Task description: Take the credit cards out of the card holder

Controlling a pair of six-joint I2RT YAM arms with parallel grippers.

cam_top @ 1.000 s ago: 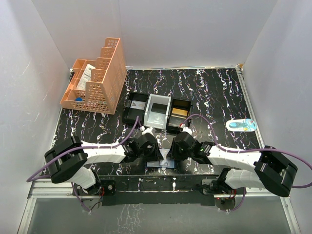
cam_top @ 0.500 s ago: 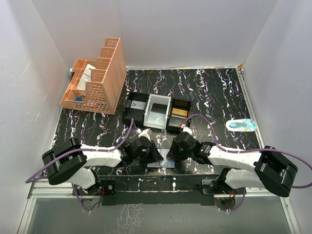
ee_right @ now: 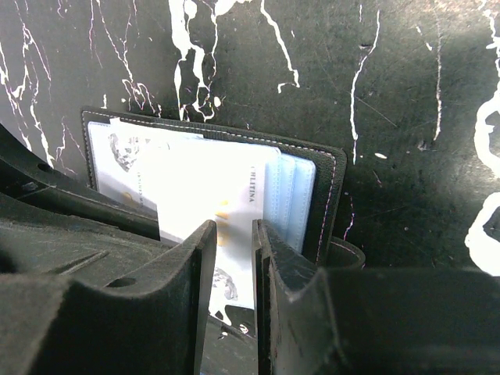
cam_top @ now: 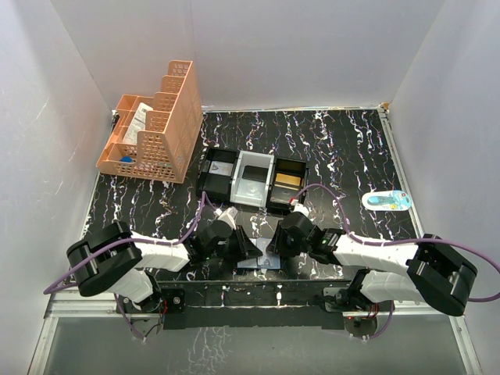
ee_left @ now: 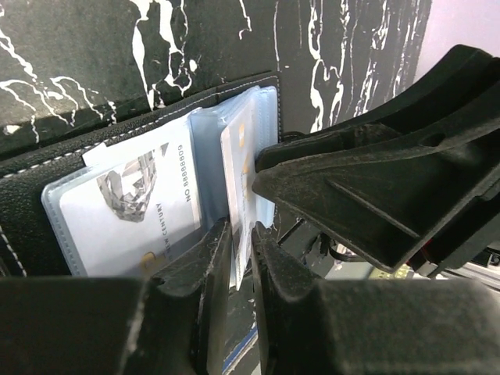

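The card holder (cam_top: 258, 263) lies open near the table's front edge, between both grippers. In the left wrist view its dark stitched cover (ee_left: 31, 211) holds clear sleeves with a pale credit card (ee_left: 125, 203) showing. My left gripper (ee_left: 242, 238) is shut on the edge of one credit card in its sleeve. It also shows in the top view (cam_top: 247, 250). My right gripper (ee_right: 232, 258) hovers over a white card (ee_right: 203, 183) in the holder (ee_right: 330, 195), its jaws a narrow gap apart with nothing visibly between them. It also shows in the top view (cam_top: 273, 248).
A black-and-white three-compartment tray (cam_top: 232, 178) stands just behind the grippers. A peach basket organiser (cam_top: 152, 129) is at the back left. A small white and blue object (cam_top: 387, 200) lies at the right. The table's front edge runs just below the holder.
My left arm has drawn back to the left and turned its wrist, with its gripper still at the holder. The right arm and the holder have barely moved.
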